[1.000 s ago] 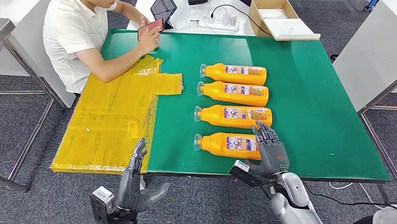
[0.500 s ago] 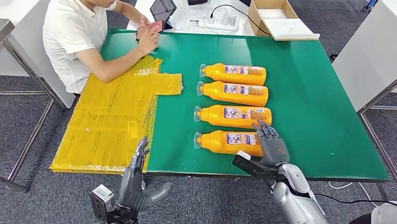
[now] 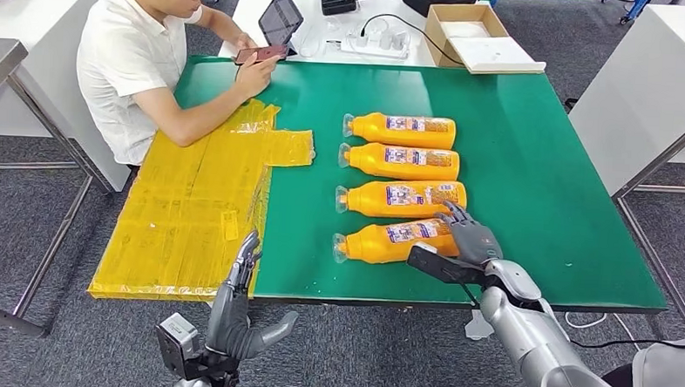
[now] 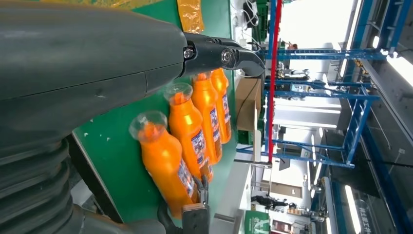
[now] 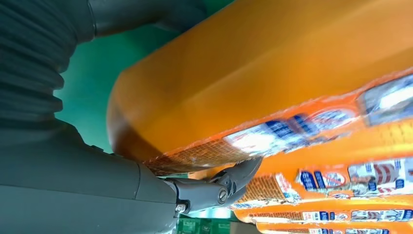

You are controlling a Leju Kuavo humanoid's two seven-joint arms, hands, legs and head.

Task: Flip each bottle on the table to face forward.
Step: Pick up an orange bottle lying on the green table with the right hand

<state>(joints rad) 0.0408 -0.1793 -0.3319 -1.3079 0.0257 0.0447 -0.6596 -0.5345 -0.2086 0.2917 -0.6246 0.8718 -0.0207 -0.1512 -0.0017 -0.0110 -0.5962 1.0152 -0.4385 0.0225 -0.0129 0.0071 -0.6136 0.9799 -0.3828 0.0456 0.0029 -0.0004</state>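
The right hand (image 3: 469, 241) is closing on the nearest bottle (image 3: 389, 240), which still lies on the green table (image 3: 540, 185). The left hand (image 3: 239, 315) is held higher than the table, fingers wide.

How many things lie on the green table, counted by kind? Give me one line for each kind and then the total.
Orange bottles: 4
Yellow plastic sheet: 1
Total on the green table: 5
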